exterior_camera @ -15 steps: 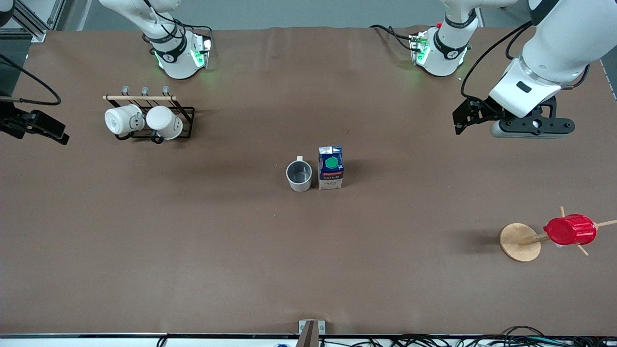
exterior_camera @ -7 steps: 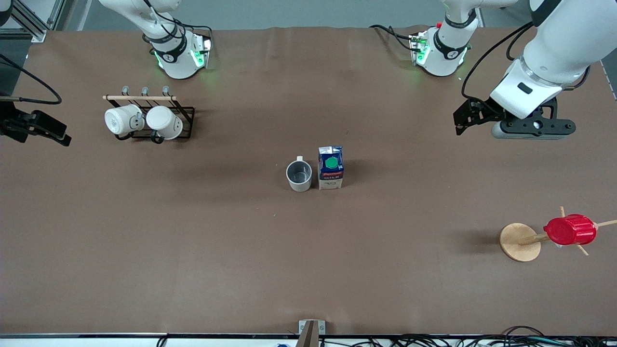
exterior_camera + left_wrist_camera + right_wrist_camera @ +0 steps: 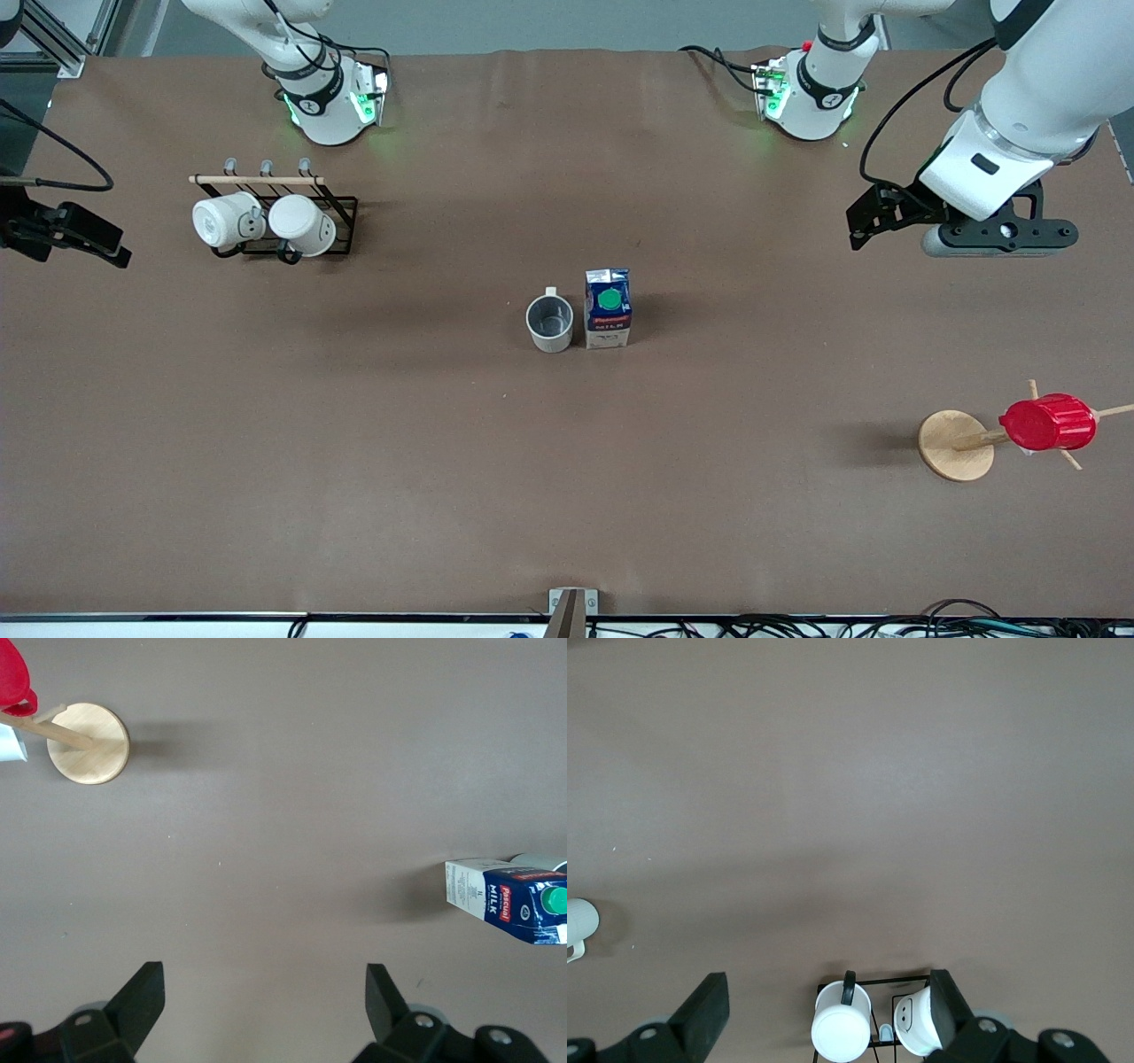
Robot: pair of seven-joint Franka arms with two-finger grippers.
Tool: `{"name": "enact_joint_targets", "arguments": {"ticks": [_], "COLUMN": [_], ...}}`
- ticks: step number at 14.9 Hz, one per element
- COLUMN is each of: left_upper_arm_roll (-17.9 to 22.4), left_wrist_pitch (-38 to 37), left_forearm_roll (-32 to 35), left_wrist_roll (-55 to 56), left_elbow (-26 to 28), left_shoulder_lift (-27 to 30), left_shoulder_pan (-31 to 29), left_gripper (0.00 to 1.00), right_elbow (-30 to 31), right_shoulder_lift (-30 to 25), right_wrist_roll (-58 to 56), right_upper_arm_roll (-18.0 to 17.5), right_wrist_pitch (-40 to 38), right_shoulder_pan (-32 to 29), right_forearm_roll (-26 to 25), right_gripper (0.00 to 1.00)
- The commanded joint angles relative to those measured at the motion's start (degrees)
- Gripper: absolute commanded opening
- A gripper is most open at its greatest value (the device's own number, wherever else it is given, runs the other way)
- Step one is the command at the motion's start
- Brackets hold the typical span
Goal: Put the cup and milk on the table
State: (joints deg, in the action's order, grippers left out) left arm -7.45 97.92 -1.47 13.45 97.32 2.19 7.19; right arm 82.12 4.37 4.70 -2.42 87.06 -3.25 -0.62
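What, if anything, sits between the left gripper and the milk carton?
Nothing visible. Only bare table lies between the open left gripper and the milk; the cup stands beside the carton, toward the right arm's end.

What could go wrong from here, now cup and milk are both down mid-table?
1. The cup and the milk stand upright, almost touching; any regrasp of one could tip the other.
2. The left end effector, open and empty over bare table, hangs toward the left arm's end; a low sweep could catch the red cup on its wooden stand.
3. The right end effector, also open, hangs near the mug rack.
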Motion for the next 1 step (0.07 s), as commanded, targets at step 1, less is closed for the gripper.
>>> {"name": "enact_joint_targets", "arguments": {"ticks": [1], "left_upper_arm_roll": [0.33], "left_wrist_pitch": [-0.63], "left_forearm_roll": [0.59], "left_wrist_roll": [-0.27], "left_elbow": [0.68], "left_shoulder_lift": [1.15], "left_shoulder_pan": [0.11], "left_gripper": [1.0], "right_elbow": [1.81], "right_shoulder_lift": [-1.64], "right_wrist_roll": [-0.92], "right_upper_arm_roll": [0.13], "right_wrist_pitch": [0.22], "right_shoulder_pan": [-0.44], "right_forearm_roll": [1.33], "right_gripper": [1.0]}}
